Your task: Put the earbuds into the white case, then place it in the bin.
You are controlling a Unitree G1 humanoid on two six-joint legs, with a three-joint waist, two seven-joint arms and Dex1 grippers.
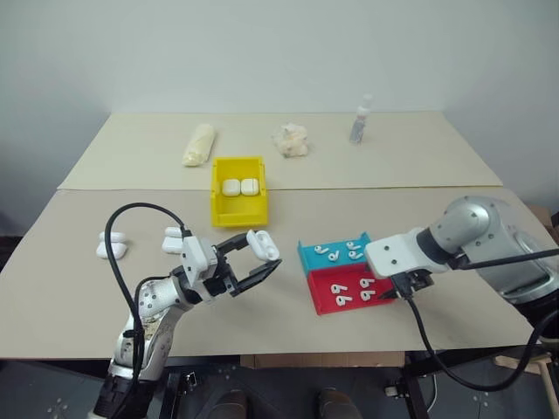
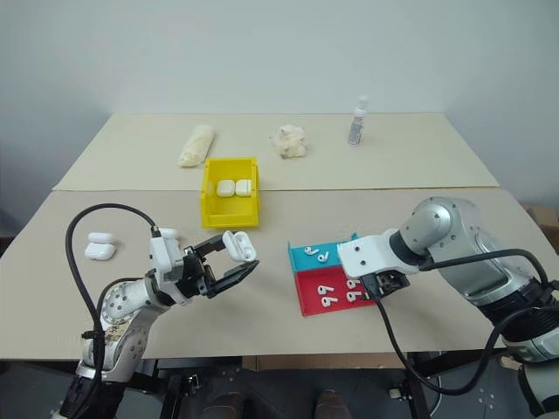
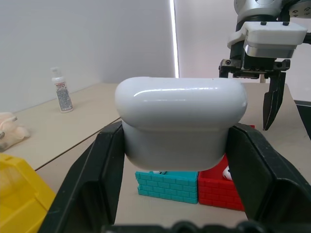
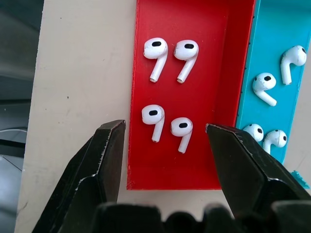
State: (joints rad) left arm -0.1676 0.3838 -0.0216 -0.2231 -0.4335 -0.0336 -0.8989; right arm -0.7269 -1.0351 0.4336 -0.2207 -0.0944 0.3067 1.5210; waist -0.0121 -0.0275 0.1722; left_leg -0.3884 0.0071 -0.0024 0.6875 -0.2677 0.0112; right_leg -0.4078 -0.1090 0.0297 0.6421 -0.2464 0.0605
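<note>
Pale walls back a beige surface, where the bin already holds two cases. Nearer, the left claw grips the white case aloft, lid up, probably presenting it for loading. Over the red tray, the right claw hangs with fingers spread; its wrist view reveals four earbuds, two lying between the fingertips, detail too small from the head.

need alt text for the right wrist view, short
The right gripper hangs open over a red tray holding four white earbuds in two pairs. A teal tray with four more earbuds sits against it, both on a beige table.
</note>
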